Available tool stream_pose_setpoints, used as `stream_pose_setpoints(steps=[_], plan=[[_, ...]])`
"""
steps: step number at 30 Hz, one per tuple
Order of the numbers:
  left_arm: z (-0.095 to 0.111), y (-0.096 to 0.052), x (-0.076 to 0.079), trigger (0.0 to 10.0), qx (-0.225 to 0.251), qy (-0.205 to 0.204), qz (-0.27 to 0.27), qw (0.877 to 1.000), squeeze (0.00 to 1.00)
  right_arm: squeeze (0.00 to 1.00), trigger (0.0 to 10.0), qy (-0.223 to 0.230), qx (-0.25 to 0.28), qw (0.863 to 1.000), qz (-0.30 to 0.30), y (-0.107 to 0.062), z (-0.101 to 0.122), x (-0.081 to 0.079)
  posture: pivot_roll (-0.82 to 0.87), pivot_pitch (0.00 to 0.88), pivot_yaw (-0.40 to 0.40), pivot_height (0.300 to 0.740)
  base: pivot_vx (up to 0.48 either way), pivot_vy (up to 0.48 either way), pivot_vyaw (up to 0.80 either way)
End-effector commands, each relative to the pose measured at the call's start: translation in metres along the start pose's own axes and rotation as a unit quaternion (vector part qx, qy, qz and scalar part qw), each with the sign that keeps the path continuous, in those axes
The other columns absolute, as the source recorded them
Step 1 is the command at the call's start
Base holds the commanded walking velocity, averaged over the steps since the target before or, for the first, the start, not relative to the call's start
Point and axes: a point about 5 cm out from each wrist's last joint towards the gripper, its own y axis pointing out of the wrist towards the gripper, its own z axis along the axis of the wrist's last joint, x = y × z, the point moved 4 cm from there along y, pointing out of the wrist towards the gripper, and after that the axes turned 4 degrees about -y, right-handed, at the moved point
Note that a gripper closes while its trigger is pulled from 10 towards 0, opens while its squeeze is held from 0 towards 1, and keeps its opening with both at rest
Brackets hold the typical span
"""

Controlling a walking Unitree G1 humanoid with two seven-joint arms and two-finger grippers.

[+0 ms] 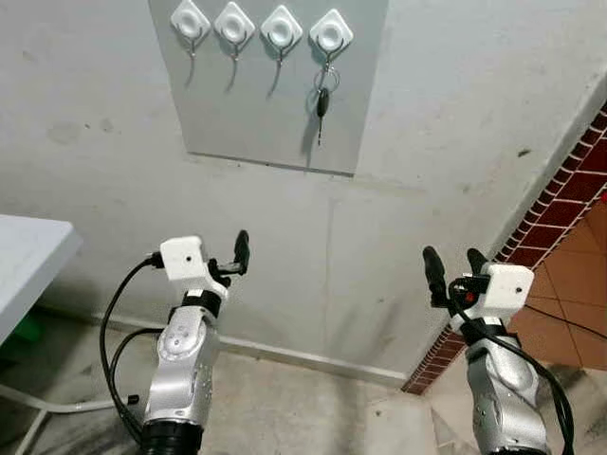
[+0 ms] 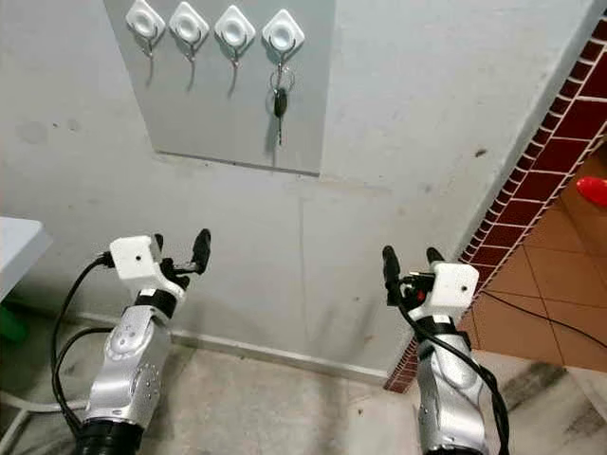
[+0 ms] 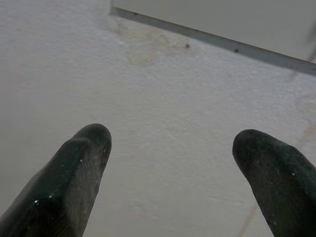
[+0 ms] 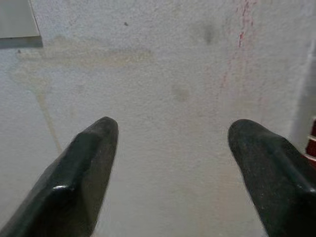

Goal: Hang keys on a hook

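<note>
Keys (image 1: 322,100) hang from the rightmost hook (image 1: 330,36) on the grey wall panel (image 1: 256,123), ring over the hook, one dark-headed key dangling straight down against the panel. Hanging free and plumb, which suggests the weight is carried by the hook alone; I judge the task as good as done.

Count: four white diamond-shaped hooks in one row along the panel's upper part. Three are bare, one is occupied. One set of keys; I cannot tell how many keys are on the ring beyond the one dark-headed key.

Left hand (image 1: 237,254) is raised before the wall, well below the panel, released with its fingers apart and nothing between them; the left wrist view looks past both black fingertips (image 3: 81,163) at bare plaster and the panel's lower edge. Right hand (image 1: 453,267) is at like height, also released and empty, fingers (image 4: 91,158) spread before plain wall. Both are well apart from the keys, so neither is supporting them; the posture reads as standing off from the panel.

Surroundings: edge of a white tabletop (image 1: 28,251) at the robot's left, brick-patterned wall (image 1: 560,199) at its right, concrete floor (image 1: 303,408) below.
</note>
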Motion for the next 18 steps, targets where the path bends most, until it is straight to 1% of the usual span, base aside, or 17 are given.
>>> stream_pose_setpoints(steps=[1,4,9,11,12,13,14,15,16,18], plan=[[0.003,-0.003,-0.001,10.0,0.007,-0.009,-0.006,1.0,0.0,1.0,10.0,-0.008,0.008,1.0,0.002,0.0,0.006,-0.001,-0.01,0.0,-0.01,0.74,0.0,0.0,0.0],[-0.005,-0.006,-0.006,10.0,-0.003,-0.007,-0.002,1.0,0.0,1.0,10.0,-0.024,0.0,1.0,0.004,-0.005,0.002,-0.004,-0.02,0.0,-0.009,0.74,0.0,0.0,0.0],[-0.005,-0.007,-0.005,10.0,-0.003,-0.005,-0.006,1.0,0.0,1.0,10.0,-0.018,-0.003,1.0,0.003,-0.008,0.001,-0.005,-0.02,0.0,-0.011,0.74,0.0,0.0,0.0],[-0.005,-0.007,-0.004,10.0,-0.001,-0.007,-0.012,1.0,0.0,1.0,10.0,-0.028,-0.009,1.0,-0.004,-0.01,0.0,-0.004,-0.03,0.0,-0.011,0.74,0.0,0.0,0.0],[-0.005,-0.007,-0.003,10.0,-0.001,-0.008,-0.015,1.0,0.0,1.0,10.0,-0.046,-0.02,0.999,-0.009,-0.01,-0.003,-0.002,-0.03,0.0,-0.011,0.74,0.0,0.0,0.0],[-0.005,-0.007,-0.003,10.0,-0.002,-0.009,-0.016,1.0,0.0,1.0,10.0,-0.055,-0.024,0.998,-0.01,-0.01,-0.004,-0.002,-0.03,0.0,-0.011,0.74,0.0,0.0,0.0],[-0.005,-0.007,-0.002,10.0,-0.002,-0.007,-0.018,1.0,0.0,0.0,10.0,-0.065,-0.025,0.998,-0.009,-0.01,-0.005,-0.001,-0.03,0.0,-0.01,0.74,0.0,0.0,0.0],[-0.003,-0.006,-0.001,10.0,0.001,-0.003,-0.021,1.0,0.0,0.0,10.0,-0.085,-0.023,0.996,-0.009,-0.009,-0.003,0.0,-0.03,0.0,-0.009,0.74,0.0,0.0,0.0],[-0.003,-0.005,-0.001,10.0,0.002,-0.003,-0.023,1.0,0.0,0.0,10.0,-0.094,-0.023,0.995,-0.009,-0.009,-0.003,0.0,-0.03,0.0,-0.009,0.74,0.0,0.0,0.0],[0.001,-0.004,0.003,10.0,0.009,-0.002,-0.026,1.0,0.0,0.0,10.0,-0.087,-0.026,0.996,-0.009,-0.008,-0.003,0.0,-0.03,0.0,-0.007,0.74,0.0,0.0,0.0]])
